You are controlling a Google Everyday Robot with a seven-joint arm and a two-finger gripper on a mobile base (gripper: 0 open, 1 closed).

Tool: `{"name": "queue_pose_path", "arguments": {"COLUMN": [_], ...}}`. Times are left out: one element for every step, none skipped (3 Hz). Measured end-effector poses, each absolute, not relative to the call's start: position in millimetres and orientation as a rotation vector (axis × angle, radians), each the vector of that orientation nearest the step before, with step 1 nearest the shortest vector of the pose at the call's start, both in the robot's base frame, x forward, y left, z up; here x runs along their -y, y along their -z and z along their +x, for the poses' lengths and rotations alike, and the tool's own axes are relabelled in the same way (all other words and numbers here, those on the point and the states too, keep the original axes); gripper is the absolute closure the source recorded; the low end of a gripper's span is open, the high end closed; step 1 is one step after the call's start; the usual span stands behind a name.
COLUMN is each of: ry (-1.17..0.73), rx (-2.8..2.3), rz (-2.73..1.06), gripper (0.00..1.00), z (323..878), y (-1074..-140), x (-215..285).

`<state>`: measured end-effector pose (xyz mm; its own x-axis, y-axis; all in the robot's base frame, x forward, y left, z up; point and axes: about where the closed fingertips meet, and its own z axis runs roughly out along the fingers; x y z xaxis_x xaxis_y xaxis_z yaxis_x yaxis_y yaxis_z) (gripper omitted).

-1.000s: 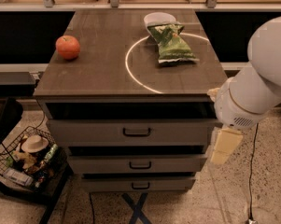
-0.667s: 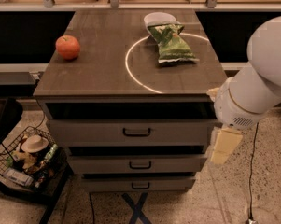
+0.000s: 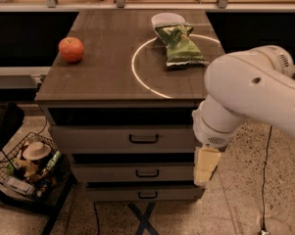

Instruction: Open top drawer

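The gripper [image 3: 206, 166] hangs in front of the shut top drawer [image 3: 98, 139], not yet at its handle [image 3: 143, 139] — spread or pressed together, I can't say.

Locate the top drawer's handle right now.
Camera view: the handle sits mid-front on the top drawer, just under the wooden top; the end effector hangs to the handle's lower right, just inside the drawer's right end.

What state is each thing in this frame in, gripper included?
top drawer: looks shut, handle untouched.
middle drawer: looks shut.
bottom drawer: looks shut.
gripper: hanging in front of the drawers' right part, off every handle.
chip bag: lying flat on the cabinet top.
apple: resting upright on it, left side.
wire basket: on the floor, filled.
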<state>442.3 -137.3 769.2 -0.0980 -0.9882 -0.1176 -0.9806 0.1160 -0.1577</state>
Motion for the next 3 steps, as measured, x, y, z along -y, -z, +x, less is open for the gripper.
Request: {"name": "queue_pose_path", "arguments": {"ry": [0.036, 0.001, -0.030], "rx": [-2.167, -2.122, -2.061], "rz": [-2.037, -2.099, -2.161], "gripper": [0.00, 0.00, 0.00], "z": [447, 452, 452], "y": [-736, -712, -697], "x": [114, 89, 61]}}
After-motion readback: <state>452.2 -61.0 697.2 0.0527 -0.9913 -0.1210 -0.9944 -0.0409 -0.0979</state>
